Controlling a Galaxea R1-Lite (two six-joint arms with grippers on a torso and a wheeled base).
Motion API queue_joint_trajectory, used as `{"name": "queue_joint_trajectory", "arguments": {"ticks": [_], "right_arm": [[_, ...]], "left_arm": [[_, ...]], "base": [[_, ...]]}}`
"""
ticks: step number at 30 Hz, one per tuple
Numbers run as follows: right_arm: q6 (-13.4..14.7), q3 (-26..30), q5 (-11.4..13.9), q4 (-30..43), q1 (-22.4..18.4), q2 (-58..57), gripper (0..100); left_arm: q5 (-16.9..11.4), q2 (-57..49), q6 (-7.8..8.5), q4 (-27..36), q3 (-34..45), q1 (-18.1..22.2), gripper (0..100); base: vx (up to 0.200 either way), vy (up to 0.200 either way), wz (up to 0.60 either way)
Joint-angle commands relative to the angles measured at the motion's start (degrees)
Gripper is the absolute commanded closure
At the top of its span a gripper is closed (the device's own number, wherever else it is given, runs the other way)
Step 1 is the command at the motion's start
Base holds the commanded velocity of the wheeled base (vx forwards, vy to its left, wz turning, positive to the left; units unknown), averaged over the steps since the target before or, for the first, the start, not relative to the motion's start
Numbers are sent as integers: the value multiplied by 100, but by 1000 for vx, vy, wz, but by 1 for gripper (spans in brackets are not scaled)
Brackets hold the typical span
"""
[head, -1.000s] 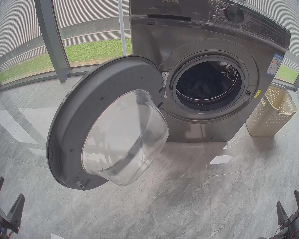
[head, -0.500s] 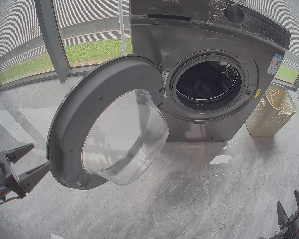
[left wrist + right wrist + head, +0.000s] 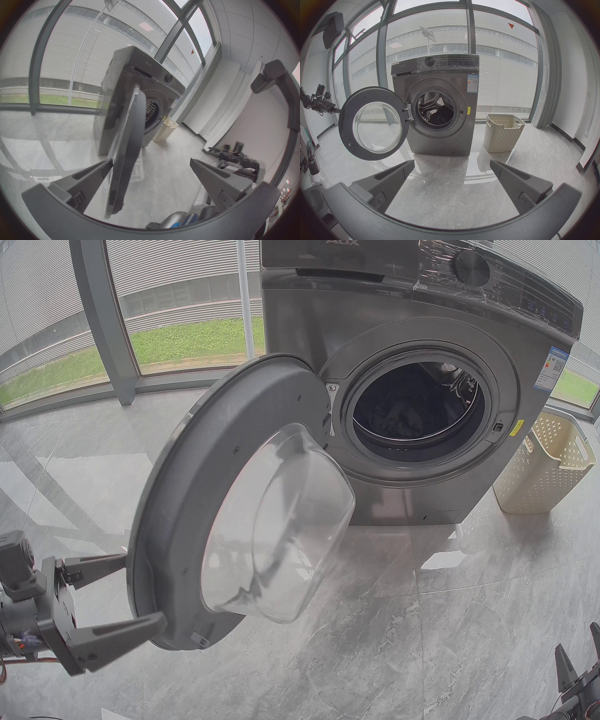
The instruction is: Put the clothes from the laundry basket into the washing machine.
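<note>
Left gripper (image 3: 144, 590) is wide open w/ nothing held; head view has its fingers (image 3: 119, 630) either side of the door (image 3: 212, 490) rim, left wrist view sees that rim edge-on. Right gripper (image 3: 451, 164), open & empty, faces the washing machine (image 3: 437, 78): dark clothes (image 3: 440, 117) in drum, laundry basket (image 3: 503, 132) beside it.

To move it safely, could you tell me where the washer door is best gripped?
Probably the thin outer rim of the door, at its free edge, opposite the hinge, approached edge-on from the robot's left. The rim is slim enough to fit the open left gripper; the bulging glass bowl offers nothing to pinch.
</note>
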Motion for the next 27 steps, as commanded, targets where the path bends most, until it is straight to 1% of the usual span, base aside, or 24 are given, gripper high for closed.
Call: {"name": "queue_joint_trajectory", "arguments": {"ticks": [1, 3, 5, 6, 7, 8, 9, 10, 12, 14, 15, 16, 17, 20, 21, 22, 23, 24, 25, 27], "right_arm": [[-1, 101, 0, -4, 0, -93, 0], [-1, 101, 0, -4, 0, -93, 0], [-1, 101, 0, -4, 0, -93, 0], [-1, 101, 0, -4, 0, -93, 0], [-1, 101, 0, -4, 0, -93, 0], [-1, 101, 0, -4, 0, -93, 0], [-1, 101, 0, -4, 0, -93, 0], [-1, 101, 0, -4, 0, -93, 0], [-1, 101, 0, -4, 0, -93, 0], [-1, 101, 0, -4, 0, -93, 0], [-1, 101, 0, -4, 0, -93, 0], [-1, 101, 0, -4, 0, -93, 0], [-1, 101, 0, -4, 0, -93, 0], [-1, 101, 0, -4, 0, -93, 0], [-1, 101, 0, -4, 0, -93, 0], [-1, 101, 0, -4, 0, -93, 0], [-1, 101, 0, -4, 0, -93, 0], [-1, 101, 0, -4, 0, -93, 0], [-1, 101, 0, -4, 0, -93, 0], [-1, 101, 0, -4, 0, -93, 0]], "left_arm": [[76, -294, -265, 41, 38, -524, 0], [235, -258, -265, 23, 38, -489, 0], [525, -214, -274, -21, -41, -401, 0], [762, -188, -291, -38, -102, -252, 0], [850, -171, -282, -38, -137, -172, 0], [1043, -83, -274, -64, -243, 65, 0], [1043, -83, -274, -64, -243, 65, 0], [1184, 67, -265, -144, -383, 487, 0], [1184, 216, -247, -196, -471, 812, 0], [1184, 348, -212, -214, -471, 1032, 0], [1184, 471, -186, -214, -454, 1058, 0], [1184, 533, -168, -214, -445, 1049, 0], [1193, 629, -115, -214, -427, 1040, 0], [1184, 990, 157, -223, -427, 953, 0], [1184, 1086, 219, -223, -436, 891, 0], [1184, 1086, 219, -223, -436, 891, 0], [1193, 1262, 227, -293, -480, 627, 0], [1193, 1262, 227, -293, -480, 627, 0], [1333, 1499, 201, -478, -568, 293, 0], [1614, 1807, 201, -697, -682, 30, 0]], "base": [[0, 0, 0], [0, 0, 0], [0, 0, 0], [0, 0, 0], [0, 0, 0], [0, 0, 0], [0, 0, 0], [0, 0, 0], [0, 0, 0], [0, 0, 0], [0, 0, 0], [0, 0, 0], [0, 0, 0], [0, 0, 0], [0, 0, 0], [0, 0, 0], [0, 0, 0], [0, 0, 0], [0, 0, 0], [0, 0, 0]]}}
